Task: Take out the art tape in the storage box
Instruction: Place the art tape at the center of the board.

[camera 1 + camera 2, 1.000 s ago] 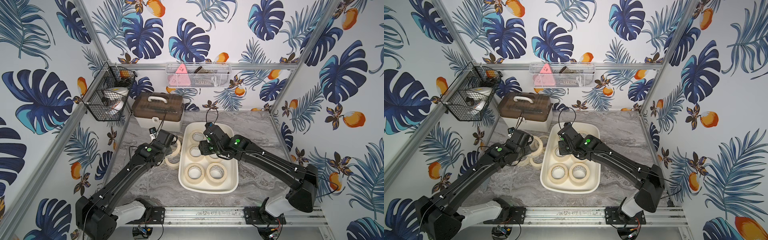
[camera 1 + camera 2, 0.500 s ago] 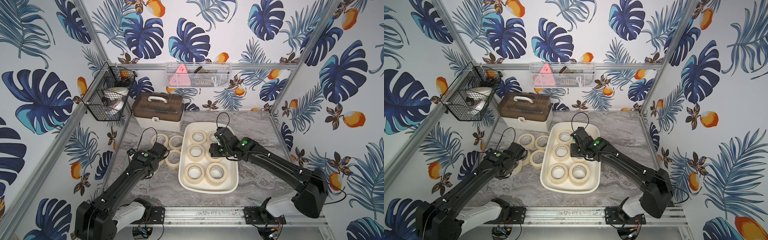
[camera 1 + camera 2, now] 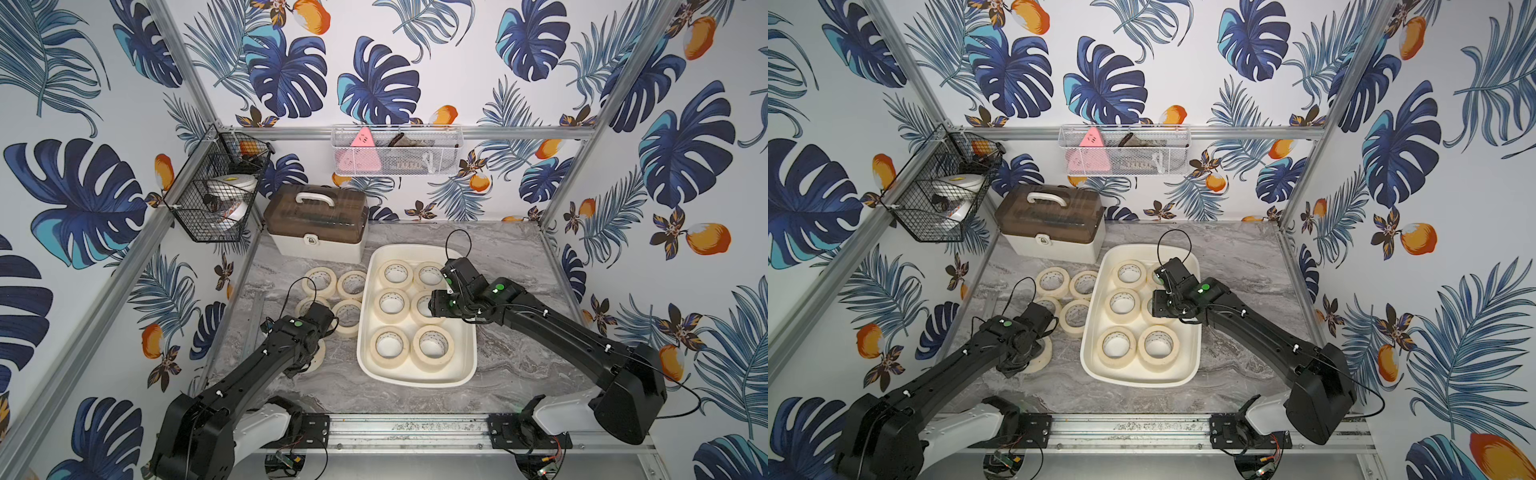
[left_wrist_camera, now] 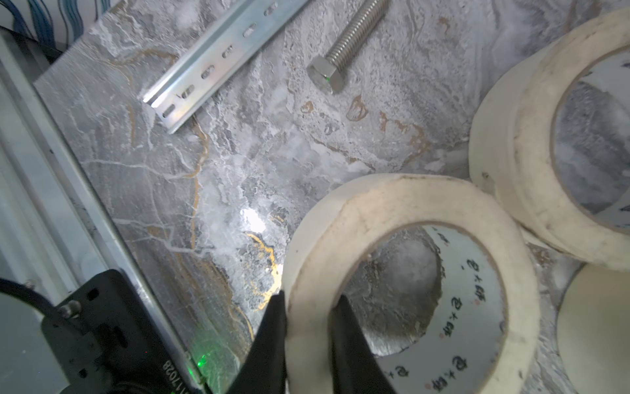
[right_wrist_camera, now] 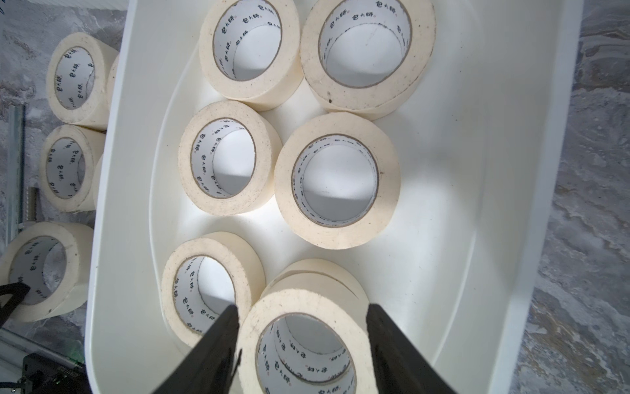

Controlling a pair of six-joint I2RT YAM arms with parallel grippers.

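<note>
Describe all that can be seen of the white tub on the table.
The tub is off-white, smooth plastic, a shallow rounded rectangle with a rolled rim and no lid. It lies flat on the marble table. Tape rolls lie flat inside in two rows. The right gripper hovers empty over it.

The off-white rounded plastic storage tub sits at frame centre on the grey marbled bench. Inside it cream masking-tape rolls lie flat; further rolls lie left of it.
</note>
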